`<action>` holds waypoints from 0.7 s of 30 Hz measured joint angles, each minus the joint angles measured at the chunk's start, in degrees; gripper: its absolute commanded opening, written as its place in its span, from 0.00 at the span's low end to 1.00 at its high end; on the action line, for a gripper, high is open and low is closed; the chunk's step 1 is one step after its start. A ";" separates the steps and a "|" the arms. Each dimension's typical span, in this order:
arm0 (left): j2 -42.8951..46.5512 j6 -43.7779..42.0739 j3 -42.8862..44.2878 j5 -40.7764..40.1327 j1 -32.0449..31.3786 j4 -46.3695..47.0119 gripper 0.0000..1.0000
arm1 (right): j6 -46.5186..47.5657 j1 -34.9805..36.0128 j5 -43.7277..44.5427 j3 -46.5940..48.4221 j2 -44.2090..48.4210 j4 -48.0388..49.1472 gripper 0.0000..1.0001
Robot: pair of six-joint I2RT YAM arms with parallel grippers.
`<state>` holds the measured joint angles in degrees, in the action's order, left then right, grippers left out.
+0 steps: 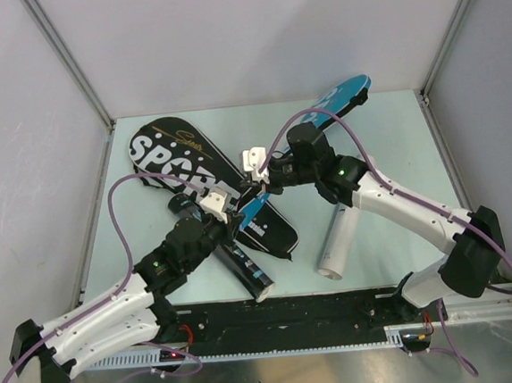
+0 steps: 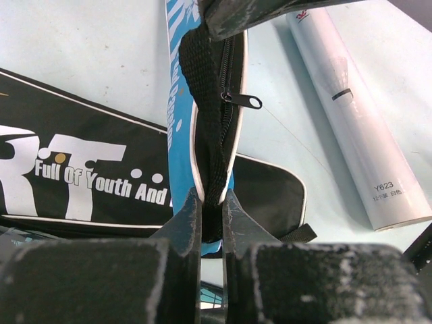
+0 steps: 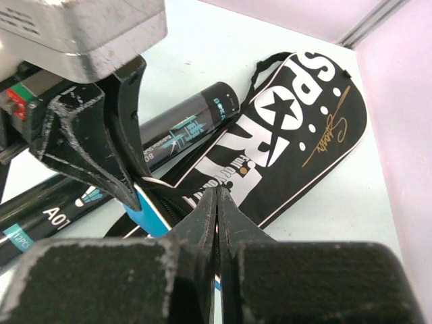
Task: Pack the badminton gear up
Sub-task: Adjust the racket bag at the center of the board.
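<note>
The left gripper (image 2: 210, 202) is clamped on the black webbing edge of the blue cover (image 2: 177, 88), which stands edge-up straight ahead of its jaws, the zip pull (image 2: 251, 102) hanging free just beyond. The right gripper (image 3: 216, 199) faces it from the far side, squeezed flat together at that same edge just past the left fingertips; whether fabric is caught there I cannot tell. The black cover (image 3: 297, 128) lies flat on the table (image 2: 88, 40) below and left of the left gripper, the black tube (image 3: 172, 128) near its wrist, the white tube (image 2: 358, 121) off to its right.
</note>
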<state>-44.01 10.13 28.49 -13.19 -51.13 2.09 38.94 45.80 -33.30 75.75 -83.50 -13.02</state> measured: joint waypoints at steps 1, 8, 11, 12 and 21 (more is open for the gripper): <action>-0.07 0.17 0.00 0.11 0.07 0.26 0.00 | -0.42 0.00 0.15 -0.57 0.11 1.14 0.00; -0.74 0.52 -0.02 0.37 0.31 0.44 0.00 | -3.69 0.13 1.40 -6.19 1.51 9.88 0.00; -0.87 0.92 -0.02 0.37 0.50 1.33 0.00 | -5.33 0.85 1.38 -8.39 4.09 12.22 0.00; -0.94 1.05 -0.02 0.39 0.55 1.73 0.00 | -5.97 1.11 1.40 -9.01 4.94 12.96 0.00; -2.05 2.47 -0.02 0.98 0.76 4.22 0.00 | -13.60 -0.07 2.03 -12.15 6.21 19.82 0.00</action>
<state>-46.06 12.60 28.47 -12.21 -50.37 6.31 25.34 45.74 -31.27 63.59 -77.30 6.81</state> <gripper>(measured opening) 0.103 0.007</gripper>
